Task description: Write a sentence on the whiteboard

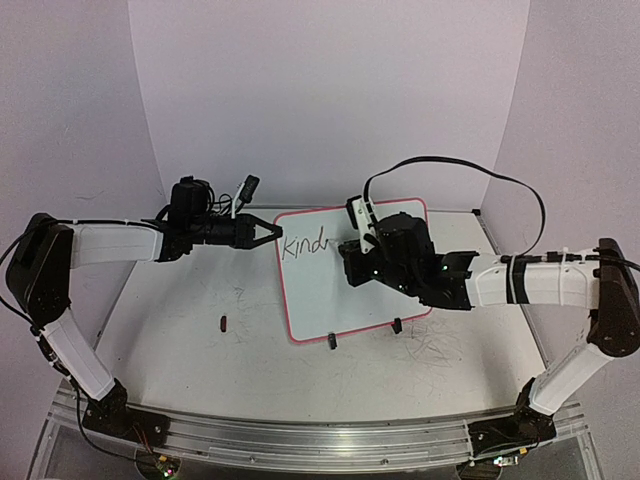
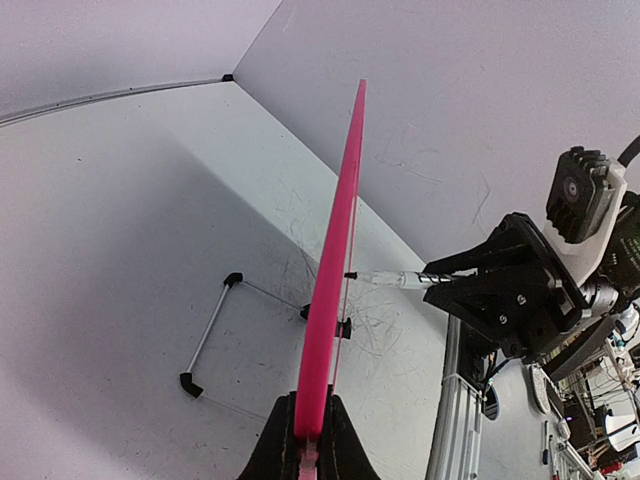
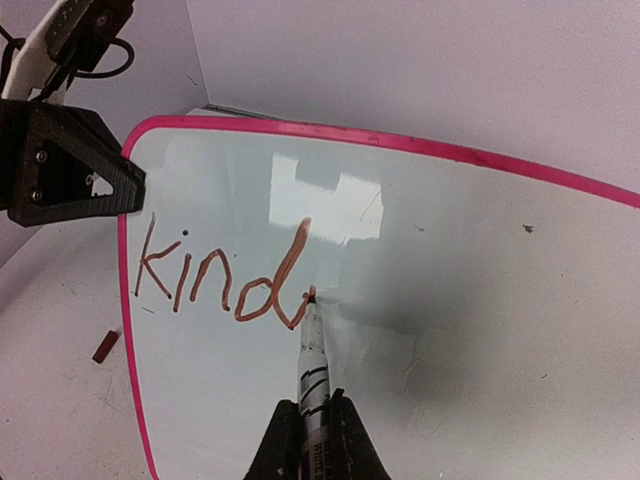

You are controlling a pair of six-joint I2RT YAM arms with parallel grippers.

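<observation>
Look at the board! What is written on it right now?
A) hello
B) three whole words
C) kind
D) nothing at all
C: the board shows only the word "kind", and the marker tip sits right at the end of the d.

Whiteboard (image 1: 325, 295) stands on table (image 1: 170, 340), its left edge between the jaws of my left gripper (image 1: 270, 232). Marker (image 3: 312, 365) sits in my right gripper (image 3: 312, 425), tip touching the board ahead of it. Sentence (image 3: 215, 280) lies left of that tip, toward my left gripper. Small loose piece (image 1: 223, 322) on table, nearer to me and left of my left gripper, off the board's left edge.
</observation>
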